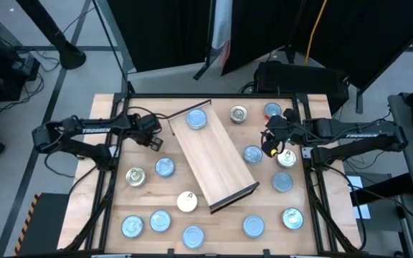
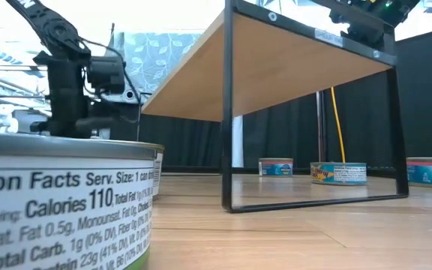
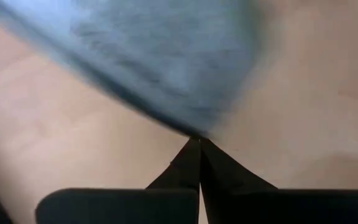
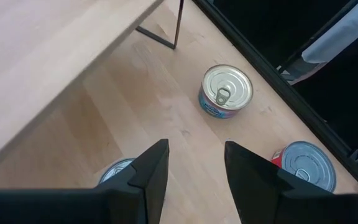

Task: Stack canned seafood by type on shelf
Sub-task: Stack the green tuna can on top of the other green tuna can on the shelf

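One tin (image 1: 196, 120) on shelf (image 1: 214, 161) so far, at far end; rest scattered on tabletop (image 1: 221, 218). Right gripper (image 1: 273, 137) hangs w/ fingers part-open, nothing between them, blue-top tin (image 1: 253, 154) just below/beside it, silver pull-tab tin (image 4: 225, 92) ahead — prob. lining up next pick. Left gripper (image 1: 151, 142) fingers pressed shut, empty, low over blue-top tin (image 1: 165, 168) nr shelf's other side; moving.
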